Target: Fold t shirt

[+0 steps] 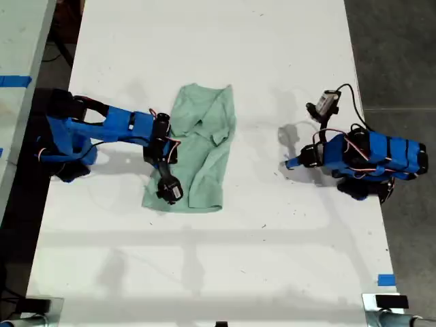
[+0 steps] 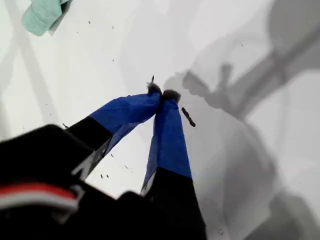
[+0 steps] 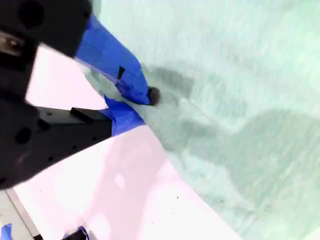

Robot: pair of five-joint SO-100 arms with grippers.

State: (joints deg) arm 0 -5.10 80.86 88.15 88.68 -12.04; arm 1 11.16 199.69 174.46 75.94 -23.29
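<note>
My first end effector (image 2: 162, 95) — tips together, empty, above bare desk (image 1: 272, 41). My second end effector (image 3: 135, 102) — pinching the t shirt (image 1: 201, 143) edge.

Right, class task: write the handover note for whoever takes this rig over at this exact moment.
My first gripper: shut, empty, over bare table at the exterior view's right, clear of the t shirt.
My second gripper: at the t shirt's edge, one fingertip above the cloth and one at the border; whether it grips is unclear.
T shirt: wrinkled, mid-table, looks partly folded lengthwise.
Left: finish folding.
</note>
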